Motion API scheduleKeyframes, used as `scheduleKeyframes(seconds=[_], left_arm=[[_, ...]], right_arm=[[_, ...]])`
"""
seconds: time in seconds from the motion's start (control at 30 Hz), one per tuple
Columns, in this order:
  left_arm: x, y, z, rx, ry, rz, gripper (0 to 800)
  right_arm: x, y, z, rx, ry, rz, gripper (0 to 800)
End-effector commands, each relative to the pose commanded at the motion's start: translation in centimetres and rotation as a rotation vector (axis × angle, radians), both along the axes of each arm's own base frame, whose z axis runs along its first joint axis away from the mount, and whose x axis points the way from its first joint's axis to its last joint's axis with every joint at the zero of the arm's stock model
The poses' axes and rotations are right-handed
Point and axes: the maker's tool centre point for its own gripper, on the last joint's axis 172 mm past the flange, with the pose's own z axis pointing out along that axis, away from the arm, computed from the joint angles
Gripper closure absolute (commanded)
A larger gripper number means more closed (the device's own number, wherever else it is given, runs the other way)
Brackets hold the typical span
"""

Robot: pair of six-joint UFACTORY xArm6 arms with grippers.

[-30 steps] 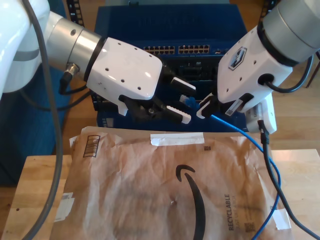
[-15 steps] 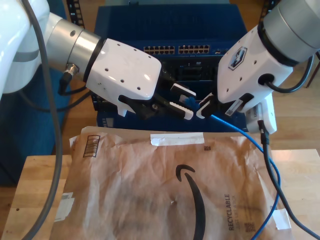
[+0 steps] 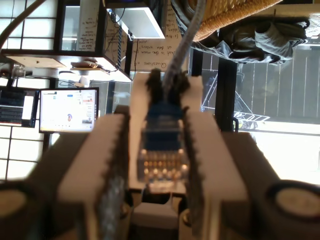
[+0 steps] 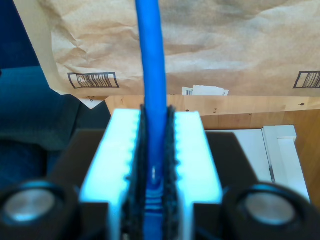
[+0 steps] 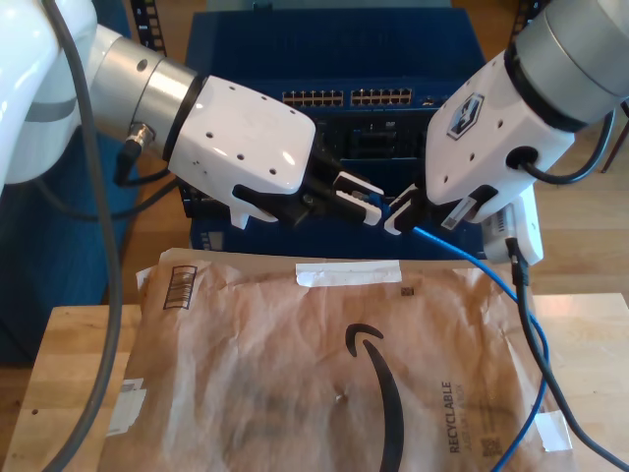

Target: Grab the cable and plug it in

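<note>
Jaws of my first gripper (image 3: pixel 161 165) are pressed in on the plug (image 3: pixel 162 155) at the end of the cable (image 4: pixel 152 75), with the little gold pins pointing back at the camera. The blue boot sits right between the two white fingers (image 3: pixel 112 165). Jaws of my second gripper (image 4: pixel 154 165) are squeezed tight on the blue cable a little way behind the plug, and the cable runs straight out from between them.

Seen from the exterior view, my first gripper (image 5: pixel 356 197) and my second gripper (image 5: pixel 398 211) meet nose to nose, almost touching, with the plug between them. This looks like the hand-over step: one gripper takes the plug while the other keeps the cord.

Next, I think my second gripper has to let go, and then my first gripper has to turn the plug to face the ports.

Just below the jaws lies the brown paper mailer (image 5: pixel 334 374) on the wooden table (image 5: pixel 59 344). Past the jaws stands the blue network switch (image 5: pixel 339 59) with its row of ports (image 5: pixel 346 97). Room between the two grippers is very tight. Above the mailer there is open space to swing. The long blue cord hangs down beside my second gripper and could snag on the black wire (image 5: pixel 536 334).
</note>
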Motion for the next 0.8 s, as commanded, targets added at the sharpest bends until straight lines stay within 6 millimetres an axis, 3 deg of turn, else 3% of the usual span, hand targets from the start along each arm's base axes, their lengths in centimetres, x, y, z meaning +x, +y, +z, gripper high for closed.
scheduleKeyframes(seconds=[0.27, 0.3, 0.33, 0.4, 0.43, 0.5, 0.53, 0.63, 0.8], left_arm=[[0.1, 0.3, -0.3, -0.003, 0.011, 0.01, 795], [0.1, 0.3, -0.3, -0.003, 0.011, 0.009, 797], [0.1, 0.3, -0.3, -0.003, 0.01, 0.009, 797], [0.0, 0.3, -0.2, -0.004, 0.012, 0.005, 797], [0.1, 0.3, -0.2, -0.005, 0.011, 0.006, 797], [0.4, 0.6, 0.2, -0.018, 0.021, 0.025, 797], [1.0, 1.2, 0.6, -0.032, 0.033, 0.054, 797], [1.9, 2.5, 1.2, -0.057, 0.049, 0.098, 797], [1.8, 3.7, 0.9, -0.068, 0.105, 0.101, 798]], right_arm=[[-0.2, 0.3, 0.0, 0.001, 0.0, 0.009, 768], [-0.2, 0.4, 0.0, 0.001, 0.0, 0.012, 648], [-0.4, 0.7, -0.1, 0.0, 0.0, 0.024, 417], [-0.6, 1.1, -0.1, -0.003, -0.001, 0.039, 300], [-0.7, 1.1, -0.1, -0.003, -0.004, 0.04, 190], [-0.6, 1.0, 0.2, -0.003, -0.017, 0.048, 150], [-0.5, 1.0, 0.5, -0.005, -0.031, 0.061, 68], [-0.4, 0.8, 1.7, -0.004, -0.096, 0.1, 2], [0.2, 0.6, 4.3, 0.005, -0.237, 0.144, 2]])
